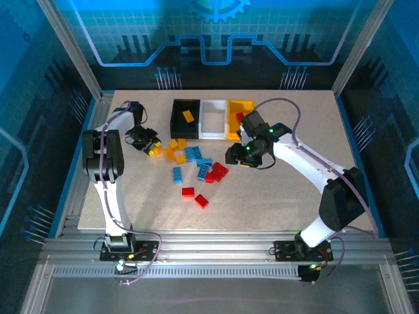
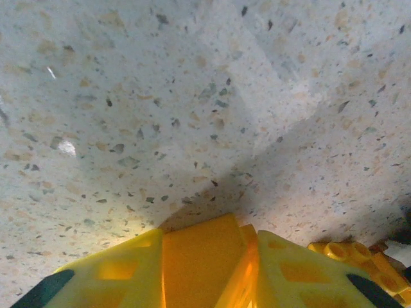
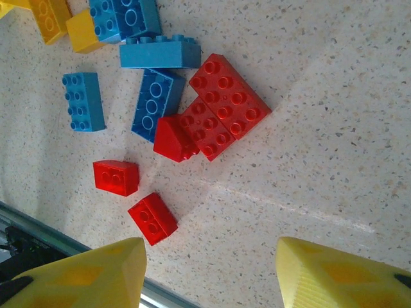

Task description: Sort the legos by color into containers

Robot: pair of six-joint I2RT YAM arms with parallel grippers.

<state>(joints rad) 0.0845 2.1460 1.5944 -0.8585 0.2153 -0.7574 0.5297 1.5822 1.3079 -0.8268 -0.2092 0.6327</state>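
1. Legos (image 1: 194,159) lie loose on the table (image 1: 294,203), just before your bins (image 1: 213,135).
2. Your left gripper (image 2: 209,240) is clamped on a yellow brick (image 2: 196,263).
3. Your right gripper (image 3: 210,256) hangs spread above red bricks (image 3: 221,106).

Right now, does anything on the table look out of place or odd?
Perhaps one thing. A yellow-orange studded plastic brick lies in the black square plastic bin, while a red studded brick lies in the yellow bin. The colours look crossed, though this may be the chosen scheme.
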